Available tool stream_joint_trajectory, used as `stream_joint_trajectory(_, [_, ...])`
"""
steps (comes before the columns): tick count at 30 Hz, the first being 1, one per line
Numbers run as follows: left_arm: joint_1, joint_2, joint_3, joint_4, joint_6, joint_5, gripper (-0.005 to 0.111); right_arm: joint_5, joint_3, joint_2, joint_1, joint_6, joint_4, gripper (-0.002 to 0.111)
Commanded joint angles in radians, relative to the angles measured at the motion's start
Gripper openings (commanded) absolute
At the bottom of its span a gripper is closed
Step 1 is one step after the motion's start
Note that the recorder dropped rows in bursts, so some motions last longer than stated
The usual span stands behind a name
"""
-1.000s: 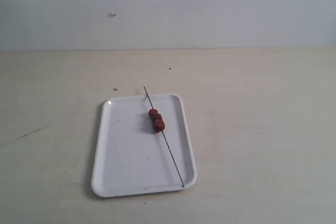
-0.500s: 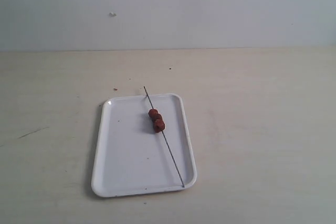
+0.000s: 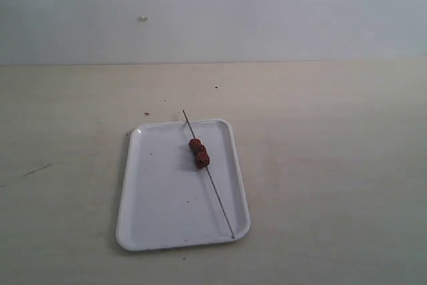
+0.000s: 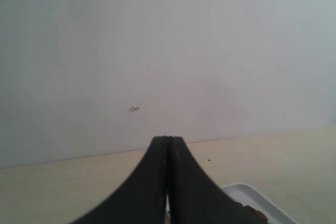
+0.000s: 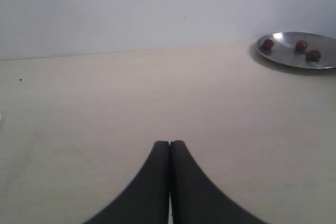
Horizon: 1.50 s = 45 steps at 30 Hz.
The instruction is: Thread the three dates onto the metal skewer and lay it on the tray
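Exterior: tray [image 3: 157, 195] sits flat on the table [image 3: 333, 165]. The skewer [image 3: 219, 203] lies diagonally across the tray's right half. Its far tip pokes out past the far rim and its near tip sits at the near-right corner. The 3 dates [image 3: 199, 152] are bunched touching each other on the far half of the rod. No arm in this view. Task looks done.

Left wrist: left gripper [image 4: 167, 138] has its 2 fingers pressed together, holding nothing. A tray corner [image 4: 251, 192] shows just behind it, with wall beyond.

Right wrist: right gripper [image 5: 169, 142] has its fingers fully together and empty, over bare table. A metal plate [image 5: 286, 59] far off carries 3 loose dates [image 5: 301, 45].

Handling guess: rod is light, stiff and slick, so it would likely roll or pivot if nudged. Dates look soft and could slide along it. If a regrip is needed, pinch bare rod on the long near section and keep it level.
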Motion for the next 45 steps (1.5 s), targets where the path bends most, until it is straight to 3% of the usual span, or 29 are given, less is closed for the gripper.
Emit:
stream_joint_trajectory(1, [-0.001, 0.004, 0.008, 0.021, 0.017, -0.033, 0.000, -0.002, 0.004, -0.007, -0.005, 0.003, -0.007, 0.000])
stream_joint_trajectory(5, [-0.001, 0.004, 0.008, 0.071, 0.029, -0.040, 0.000, -0.002, 0.004, -0.007, -0.005, 0.003, -0.007, 0.000])
stream_joint_trajectory(8, [-0.001, 0.004, 0.008, 0.245, -0.046, -0.018, 0.000, -0.002, 0.004, -0.007, -0.005, 0.003, -0.007, 0.000])
stream_joint_trajectory(9, [-0.001, 0.004, -0.001, 0.332, -0.142, -0.028, 0.000, -0.002, 0.004, -0.007, -0.005, 0.003, -0.007, 0.000])
stream_joint_trajectory(11, [-0.001, 0.004, -0.011, 0.532, -0.483, -0.095, 0.000, -0.002, 0.004, -0.007, -0.005, 0.003, -0.007, 0.000])
stream_joint_trajectory(14, [-0.001, 0.004, -0.011, 1.065, -1.121, -0.174, 0.000, -0.002, 0.004, -0.007, -0.005, 0.003, -0.007, 0.000])
stream_joint_trajectory(17, [-0.001, 0.004, -0.011, 1.581, -1.533, -0.121, 0.000, -0.002, 0.004, -0.007, -0.005, 0.003, -0.007, 0.000])
stream_joint_trajectory(19, [-0.001, 0.004, -0.011, 1.703, -1.681, -0.085, 0.000, -0.002, 0.004, -0.007, -0.005, 0.003, -0.007, 0.000])
stream_joint_trajectory(22, [-0.001, 0.004, -0.011, 1.787, -1.764, -0.060, 0.000, -0.002, 0.004, -0.007, -0.005, 0.003, -0.007, 0.000])
stream_joint_trajectory(28, [-0.001, 0.004, 0.018, 1.900, -1.758, -0.043, 0.000, -0.002, 0.004, -0.007, -0.005, 0.003, -0.007, 0.000])
stream_joint_trajectory(45, [-0.001, 0.004, 0.035, 1.900, -1.758, -0.036, 0.000, -0.004, 0.004, -0.007, -0.005, 0.003, -0.007, 0.000])
